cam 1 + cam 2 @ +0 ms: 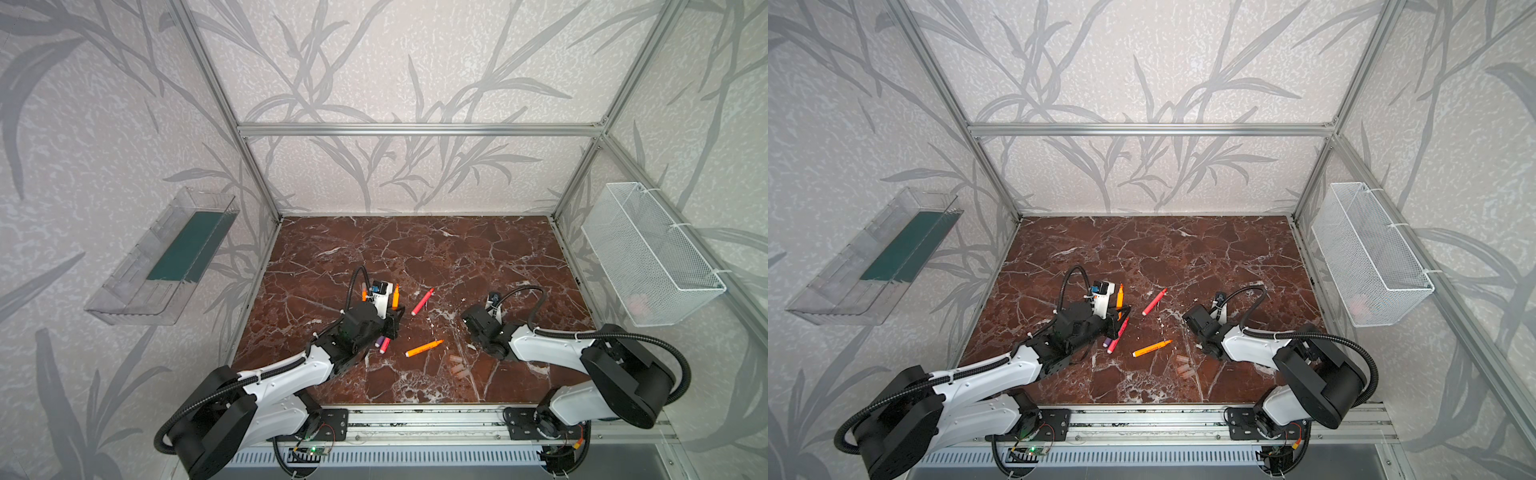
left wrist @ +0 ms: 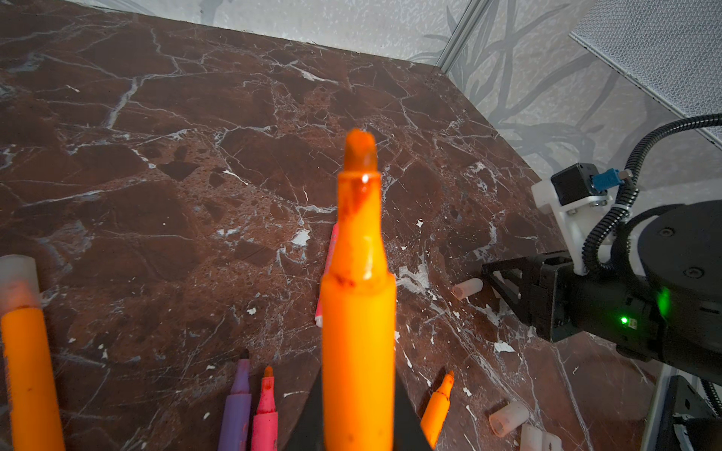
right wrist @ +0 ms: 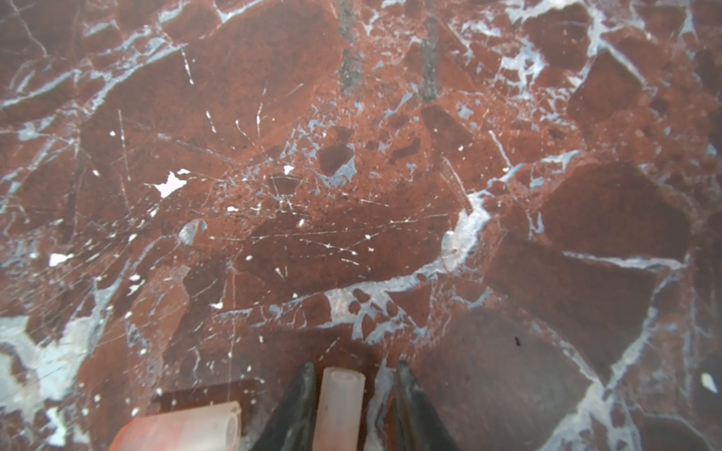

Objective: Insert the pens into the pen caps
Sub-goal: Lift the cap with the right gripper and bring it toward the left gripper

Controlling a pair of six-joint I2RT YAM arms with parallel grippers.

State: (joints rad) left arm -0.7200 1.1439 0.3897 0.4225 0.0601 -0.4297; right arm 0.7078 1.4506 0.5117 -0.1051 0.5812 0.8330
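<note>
My left gripper (image 2: 357,394) is shut on an orange pen (image 2: 357,304), whose bare tip points away from the wrist; in a top view this pen (image 1: 395,295) stands at the gripper (image 1: 392,313). Another orange pen (image 2: 29,371) wears a pen cap (image 2: 17,279). On the table lie a purple pen (image 1: 379,341), a pink pen (image 1: 385,345), a red-pink pen (image 1: 423,301) and an orange pen (image 1: 424,348). My right gripper (image 3: 353,371) is low over the table, jaws astride a loose pen cap (image 3: 338,410) with a gap at one finger. A second pen cap (image 3: 183,427) lies beside it.
Three loose caps (image 1: 457,367) lie near the table's front. A clear plastic bin (image 1: 162,257) hangs on the left wall and a white wire basket (image 1: 652,253) on the right wall. Aluminium frame posts edge the marble table (image 1: 415,249).
</note>
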